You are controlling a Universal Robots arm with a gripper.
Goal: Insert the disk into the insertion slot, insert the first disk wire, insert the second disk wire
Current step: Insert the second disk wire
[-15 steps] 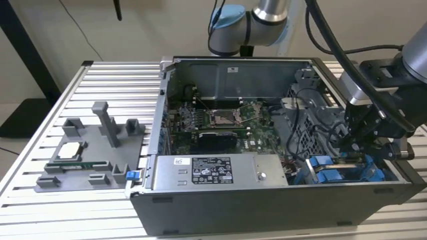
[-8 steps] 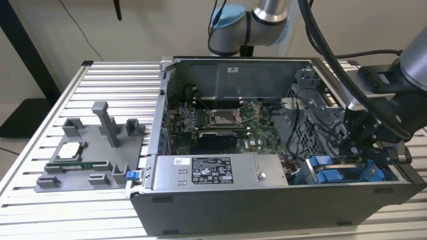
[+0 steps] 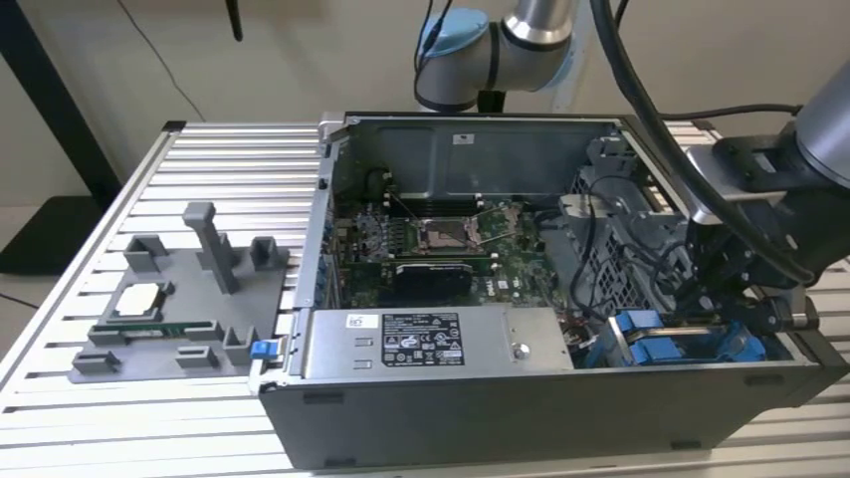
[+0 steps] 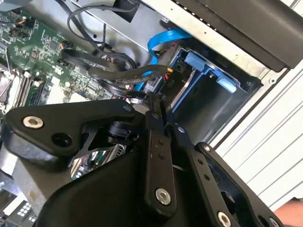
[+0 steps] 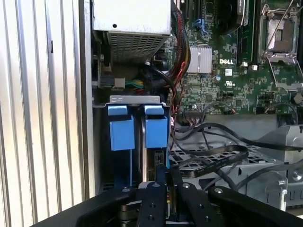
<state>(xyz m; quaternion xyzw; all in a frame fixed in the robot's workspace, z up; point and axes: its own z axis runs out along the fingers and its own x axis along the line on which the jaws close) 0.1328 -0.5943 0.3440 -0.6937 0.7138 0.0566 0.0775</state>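
Note:
My gripper (image 3: 711,321) reaches down into the front corner of the open computer case, on the exterior view's right. There the insertion slot (image 5: 120,135) shows as a grey metal bay with bright blue tabs (image 4: 204,65). The disk (image 5: 154,163) stands on edge inside it, mostly hidden, with only a thin strip visible under one blue tab. My fingers (image 4: 152,142) are closed together, with the gripper tip (image 5: 164,171) at the bay's end. They pinch a black connector (image 4: 152,86) on a blue disk wire (image 4: 165,40). A second black connector (image 4: 170,81) on a flat black wire sits right beside it.
Loose black cables (image 5: 213,153) loop over the perforated metal beside the bay. The power supply (image 3: 439,344) and the motherboard (image 3: 439,239) take up the case. To the exterior view's left, a grey fixture tray (image 3: 186,299) on the slatted table carries a square processor chip (image 3: 139,299).

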